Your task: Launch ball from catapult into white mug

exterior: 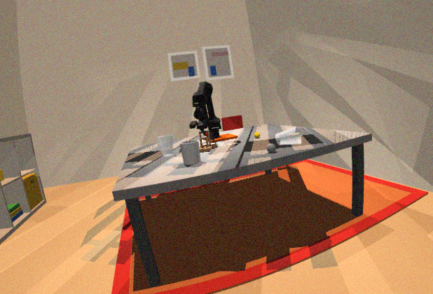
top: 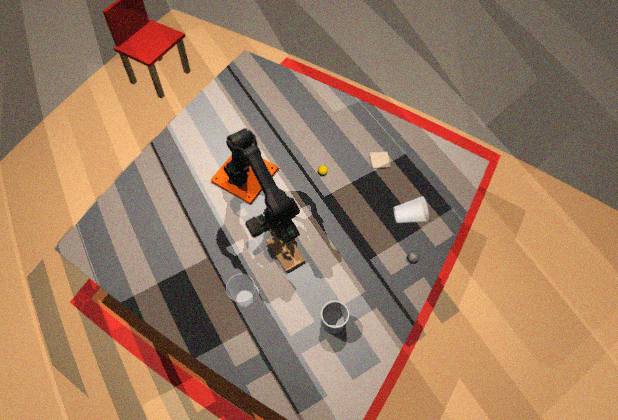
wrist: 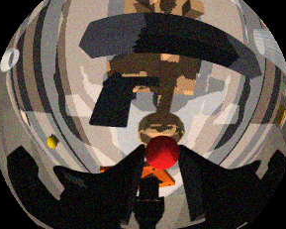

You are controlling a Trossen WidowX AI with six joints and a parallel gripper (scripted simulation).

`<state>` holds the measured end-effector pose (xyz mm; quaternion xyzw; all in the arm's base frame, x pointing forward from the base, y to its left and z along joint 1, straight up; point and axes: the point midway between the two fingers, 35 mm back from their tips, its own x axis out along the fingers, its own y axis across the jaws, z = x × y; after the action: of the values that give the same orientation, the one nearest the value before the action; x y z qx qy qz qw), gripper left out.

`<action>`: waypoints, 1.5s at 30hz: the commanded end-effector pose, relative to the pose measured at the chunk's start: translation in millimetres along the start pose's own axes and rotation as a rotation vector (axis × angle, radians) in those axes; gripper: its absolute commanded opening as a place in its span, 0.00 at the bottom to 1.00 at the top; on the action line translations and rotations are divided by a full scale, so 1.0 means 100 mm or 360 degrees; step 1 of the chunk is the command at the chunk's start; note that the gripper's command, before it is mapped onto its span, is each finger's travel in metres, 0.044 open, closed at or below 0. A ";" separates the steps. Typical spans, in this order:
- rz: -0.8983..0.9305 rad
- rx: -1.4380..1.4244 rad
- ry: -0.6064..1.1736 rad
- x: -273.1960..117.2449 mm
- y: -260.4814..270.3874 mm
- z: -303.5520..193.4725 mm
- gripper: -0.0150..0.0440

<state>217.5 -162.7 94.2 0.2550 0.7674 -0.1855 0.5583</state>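
My gripper (exterior: 206,131) (wrist: 161,148) is shut on the red ball (wrist: 161,154), low over the rear end of the wooden catapult. The catapult (top: 295,261) (exterior: 207,148) stands on the table in front of the arm. Its round cup (wrist: 160,121) shows just beyond the ball in the wrist view, partly covered by it; the height gap cannot be told. In the top view the arm hides the ball and fingertips. An upright whitish mug (top: 334,326) (exterior: 190,153) (wrist: 10,59) stands beyond the catapult's front end.
A clear, pale cup (top: 242,290) (exterior: 165,145) stands beside the mug. A white cup (top: 411,211) (exterior: 291,138) lies on its side. A yellow ball (top: 323,170) (exterior: 257,135) (wrist: 52,142), a grey ball (top: 412,257) (exterior: 271,148) and a beige square (top: 380,160) are also on the table.
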 end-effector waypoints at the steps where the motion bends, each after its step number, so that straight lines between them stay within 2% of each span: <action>1: 0.0000 0.0000 -0.0002 -0.01 0.00 0.00 0.25; 11: 0.0000 0.0000 -0.0011 -0.03 0.00 0.00 0.70; 18: -0.0001 0.0000 -0.0355 -0.78 0.00 -0.30 1.00; 22: -0.0001 0.0000 -0.0489 -1.04 0.00 -0.48 1.00; 23: 0.0000 0.0002 -0.0421 -0.89 0.00 -0.36 1.00; 27: -0.0011 0.0009 -0.0602 -1.05 -0.02 -0.02 1.00; 45: -0.0062 0.0072 -0.1587 -2.20 -0.12 1.57 1.00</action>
<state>365.9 -286.1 239.3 0.1444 0.4494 -0.2989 0.8293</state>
